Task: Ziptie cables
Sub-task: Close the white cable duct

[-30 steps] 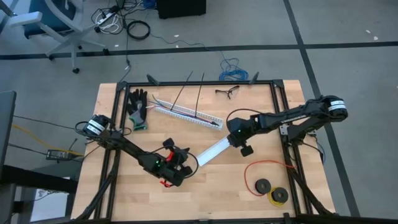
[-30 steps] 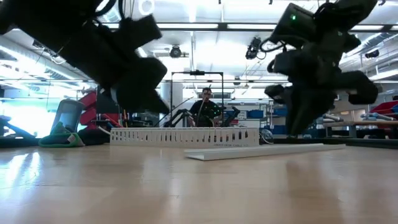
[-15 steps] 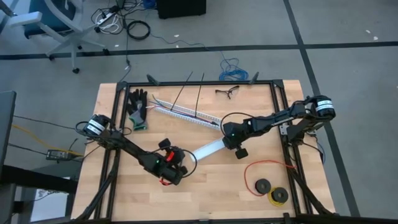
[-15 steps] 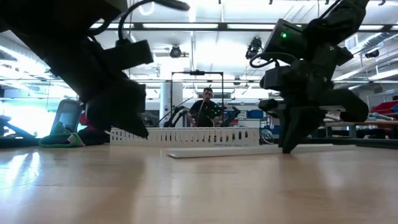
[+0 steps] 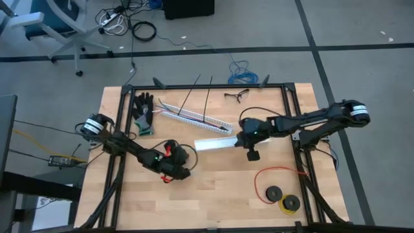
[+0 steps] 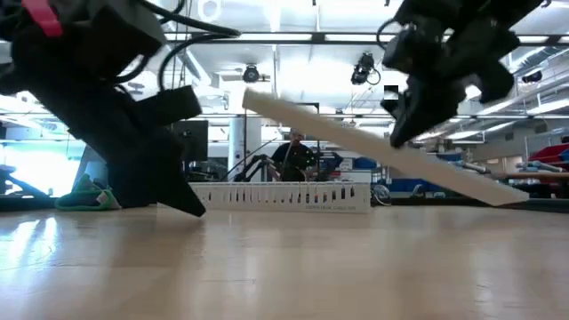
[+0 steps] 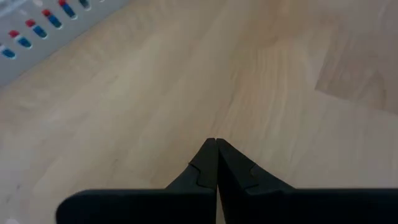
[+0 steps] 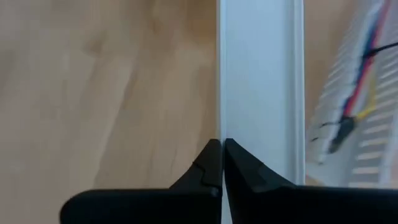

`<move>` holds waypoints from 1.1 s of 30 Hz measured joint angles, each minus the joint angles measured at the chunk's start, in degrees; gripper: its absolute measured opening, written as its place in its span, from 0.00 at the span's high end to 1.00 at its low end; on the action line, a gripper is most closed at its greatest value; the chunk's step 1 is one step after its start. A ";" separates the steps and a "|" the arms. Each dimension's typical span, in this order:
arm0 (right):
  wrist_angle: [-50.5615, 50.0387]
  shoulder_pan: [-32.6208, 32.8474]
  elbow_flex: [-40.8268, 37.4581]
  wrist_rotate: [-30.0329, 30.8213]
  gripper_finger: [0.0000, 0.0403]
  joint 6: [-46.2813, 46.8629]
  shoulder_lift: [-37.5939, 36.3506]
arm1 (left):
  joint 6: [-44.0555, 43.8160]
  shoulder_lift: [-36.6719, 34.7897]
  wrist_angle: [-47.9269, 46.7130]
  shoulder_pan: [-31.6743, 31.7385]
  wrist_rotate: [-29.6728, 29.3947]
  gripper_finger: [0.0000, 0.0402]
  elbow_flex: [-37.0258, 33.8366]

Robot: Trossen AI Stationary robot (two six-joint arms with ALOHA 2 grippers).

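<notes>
Low view, right gripper [image 6: 418,120] lifting white channel [image 6: 373,147]

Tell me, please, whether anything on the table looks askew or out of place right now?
Yes. The white channel cover hangs tilted in the air, one end high, pinched at its edge by the shut right gripper, instead of lying flat by the slotted channel. The left gripper is shut on nothing.

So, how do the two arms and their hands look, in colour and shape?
Both arms are dark, almost black, built of slim jointed links. The left arm carries red parts and looping black cables near its hand. The right arm shows a pale ring at its outer joint. Each hand, like the right hand, ends in two dark, tapering fingers with stepped tips.
</notes>
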 joint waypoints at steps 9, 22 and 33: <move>-6.52 -10.64 8.64 -9.53 1.00 5.04 1.17 | 6.58 -1.08 12.12 3.26 3.03 0.98 -5.68; -7.36 -25.65 18.57 -34.65 1.00 7.46 19.46 | 25.54 -2.43 27.38 14.58 21.00 0.98 -12.10; -3.56 -32.48 23.23 -41.59 1.00 11.12 32.28 | 30.38 -8.99 30.73 18.47 25.22 0.98 -16.41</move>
